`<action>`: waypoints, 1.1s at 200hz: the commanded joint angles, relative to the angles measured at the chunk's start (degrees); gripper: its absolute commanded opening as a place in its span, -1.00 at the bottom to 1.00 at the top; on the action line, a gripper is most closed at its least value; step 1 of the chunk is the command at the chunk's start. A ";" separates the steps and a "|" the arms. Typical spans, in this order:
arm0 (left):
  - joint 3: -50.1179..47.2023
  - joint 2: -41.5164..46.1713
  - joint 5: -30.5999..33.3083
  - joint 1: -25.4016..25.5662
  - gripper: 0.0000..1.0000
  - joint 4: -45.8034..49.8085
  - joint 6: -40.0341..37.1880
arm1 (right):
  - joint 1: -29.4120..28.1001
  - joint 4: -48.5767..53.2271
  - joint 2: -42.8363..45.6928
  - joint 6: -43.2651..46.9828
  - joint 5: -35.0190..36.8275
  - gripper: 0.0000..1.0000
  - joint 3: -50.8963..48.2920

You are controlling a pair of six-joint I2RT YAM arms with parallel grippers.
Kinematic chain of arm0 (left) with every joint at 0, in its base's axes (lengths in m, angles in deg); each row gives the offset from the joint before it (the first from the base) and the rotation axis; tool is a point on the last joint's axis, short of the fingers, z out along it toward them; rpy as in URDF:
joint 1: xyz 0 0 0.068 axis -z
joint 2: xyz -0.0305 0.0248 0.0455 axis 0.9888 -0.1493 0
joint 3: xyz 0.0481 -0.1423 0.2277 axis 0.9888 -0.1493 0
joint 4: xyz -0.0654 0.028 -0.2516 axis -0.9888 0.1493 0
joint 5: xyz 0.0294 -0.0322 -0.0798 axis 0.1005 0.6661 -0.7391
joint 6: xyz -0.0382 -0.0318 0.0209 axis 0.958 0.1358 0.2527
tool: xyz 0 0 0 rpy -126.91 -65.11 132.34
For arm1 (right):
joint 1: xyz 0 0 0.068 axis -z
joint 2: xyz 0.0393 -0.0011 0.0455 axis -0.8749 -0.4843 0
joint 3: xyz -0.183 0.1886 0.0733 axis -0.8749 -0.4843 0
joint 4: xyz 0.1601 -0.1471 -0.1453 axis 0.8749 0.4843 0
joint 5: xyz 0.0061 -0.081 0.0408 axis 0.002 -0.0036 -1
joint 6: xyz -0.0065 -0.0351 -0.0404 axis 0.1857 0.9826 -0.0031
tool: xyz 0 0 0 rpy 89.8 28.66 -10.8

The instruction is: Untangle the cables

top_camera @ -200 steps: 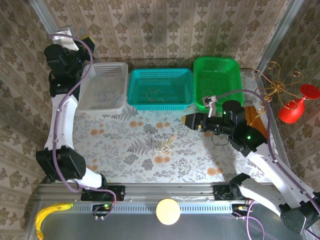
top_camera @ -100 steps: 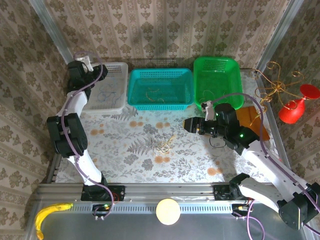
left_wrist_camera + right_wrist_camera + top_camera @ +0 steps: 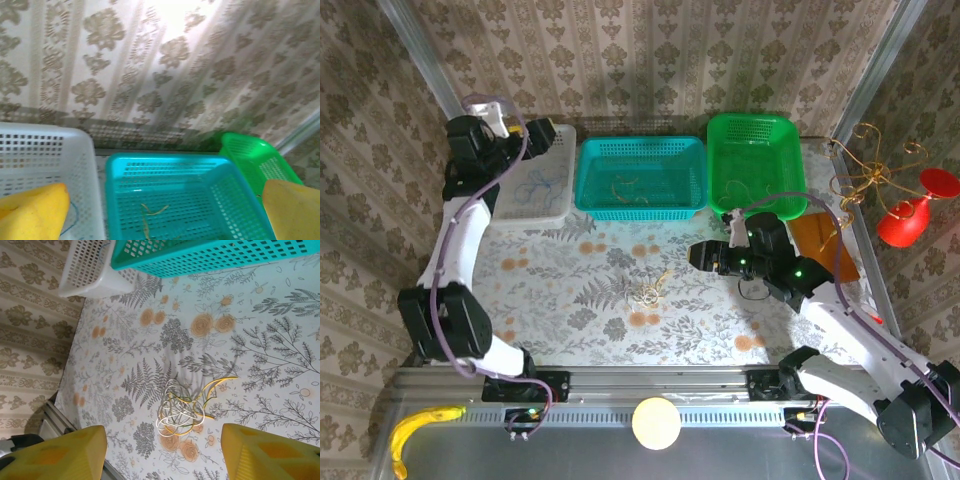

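Floral cloth covers the table (image 3: 570,320) in the top view, with the cables (image 3: 647,291) clumped at its middle. The left wrist view shows the left fingers (image 3: 30,210) spread wide and empty, facing a white basket (image 3: 45,145) and a teal basket (image 3: 165,161). In the right wrist view, the right fingers (image 3: 75,450) stand apart and empty above the clump.
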 commanded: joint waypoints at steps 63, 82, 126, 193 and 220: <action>-23.12 15.87 16.77 24.89 1.00 11.99 -3.21 | -1.75 -8.91 -13.11 -0.26 3.04 0.02 -3.36; -28.80 18.37 22.49 31.31 1.00 12.49 -1.68 | -3.14 -11.36 -17.45 -1.00 3.00 -0.04 -2.86; -39.31 17.84 28.86 40.89 1.00 5.96 3.01 | -7.16 -15.30 -27.34 -3.73 4.95 -0.06 -0.22; -40.40 10.53 30.00 45.71 1.00 2.78 2.33 | -9.25 -19.50 -34.55 -8.83 6.45 -0.03 1.77; -41.43 9.14 29.88 46.32 1.00 1.17 2.76 | -9.35 -20.72 -37.02 -9.88 6.77 -0.06 3.03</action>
